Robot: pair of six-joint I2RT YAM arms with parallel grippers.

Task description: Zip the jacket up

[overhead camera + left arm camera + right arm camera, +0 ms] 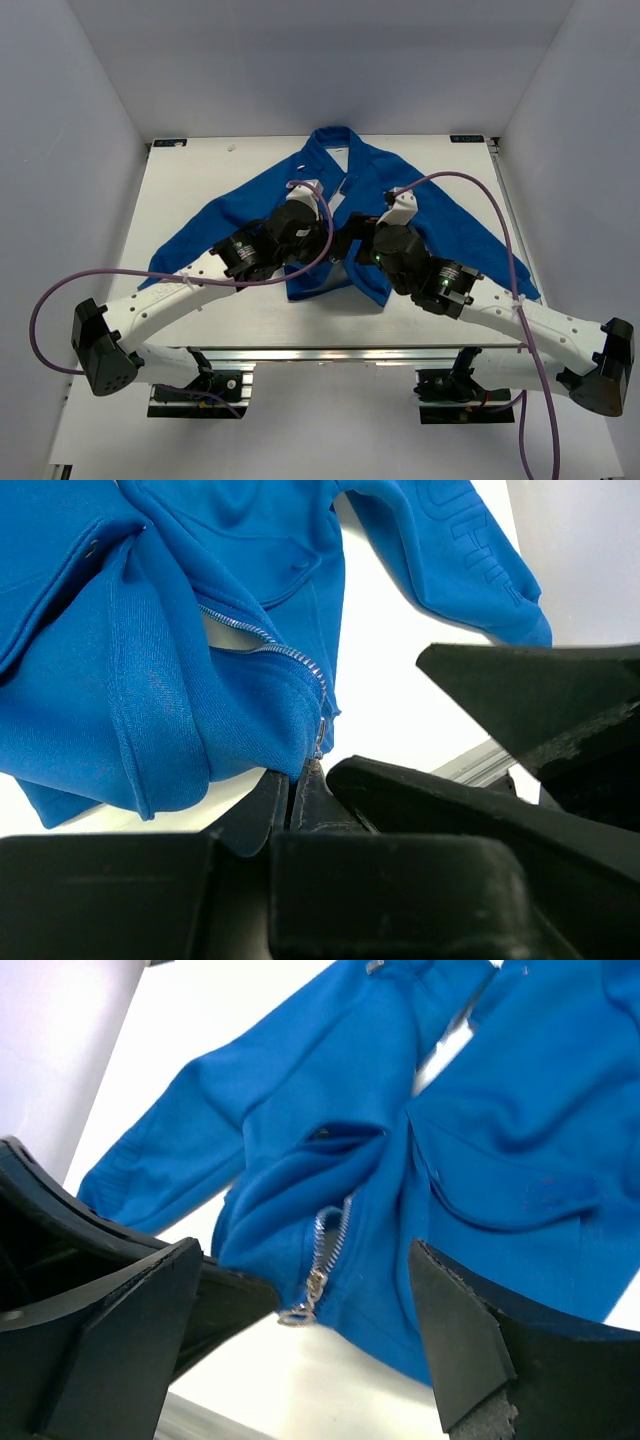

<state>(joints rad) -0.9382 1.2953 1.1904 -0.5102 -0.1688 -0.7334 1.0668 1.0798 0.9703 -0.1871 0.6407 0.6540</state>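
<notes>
The bright-blue jacket point(250, 205) lies spread on the white table point(190, 180), collar at the far side and sleeves out to both sides. Both grippers meet at its bottom hem. My left gripper point(293, 780) is shut on the hem fabric right at the foot of the pale zipper point(270, 650). My right gripper point(305, 1250) stands open, with one finger point(150, 1330) on each side of the zipper's lower end. The metal slider point(316, 1282) and its pull tab point(296, 1314) hang free between them, touched by neither finger. Above the slider the zipper gapes open.
The table's near edge, with an aluminium rail point(330, 352), lies just in front of the hem. Purple cables point(480, 195) loop over both arms and above the jacket. Grey enclosure walls point(70, 120) close in the left, right and far sides.
</notes>
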